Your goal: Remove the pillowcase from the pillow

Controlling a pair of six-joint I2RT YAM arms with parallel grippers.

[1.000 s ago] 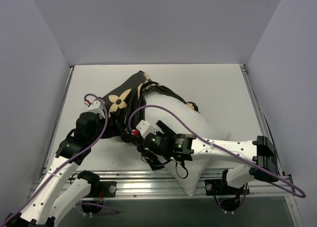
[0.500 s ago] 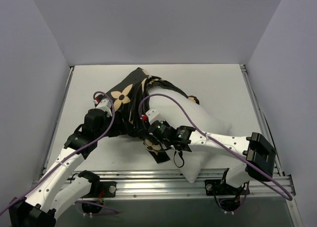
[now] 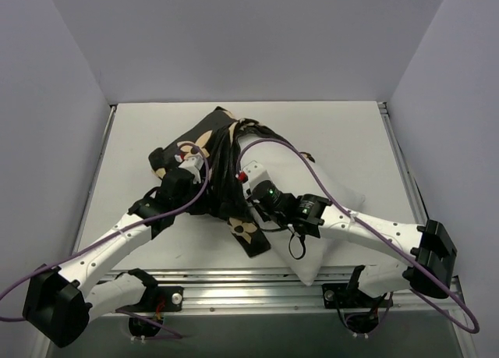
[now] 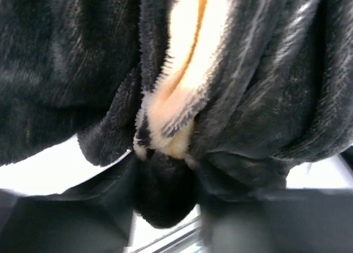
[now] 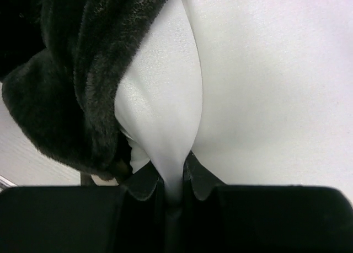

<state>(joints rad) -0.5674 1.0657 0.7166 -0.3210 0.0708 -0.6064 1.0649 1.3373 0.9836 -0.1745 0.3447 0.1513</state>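
Observation:
The black pillowcase (image 3: pixel 212 143) with tan flowers lies bunched over the far left end of the white pillow (image 3: pixel 335 206), which runs bare to the near edge. A loose patterned flap (image 3: pixel 248 235) trails toward me. My left gripper (image 3: pixel 192 160) is buried in the bunched cover. In the left wrist view the left gripper (image 4: pixel 165 184) is shut on a fold of the pillowcase (image 4: pixel 248 98). My right gripper (image 3: pixel 248 175) sits at the cover's opening edge. In the right wrist view the right gripper (image 5: pixel 174 178) pinches a ridge of the pillow (image 5: pixel 265 82) beside the pillowcase (image 5: pixel 71 87).
A metal rail (image 3: pixel 234 284) runs along the near edge by the arm bases. White walls enclose the table (image 3: pixel 343 128) at the left, back and right. Purple cables (image 3: pixel 273 143) loop over both arms.
Both arms reached farther across the table. The left gripper went from open to shut on the pillowcase. The right gripper shut on the pillow. The cover stayed bunched toward the far end.

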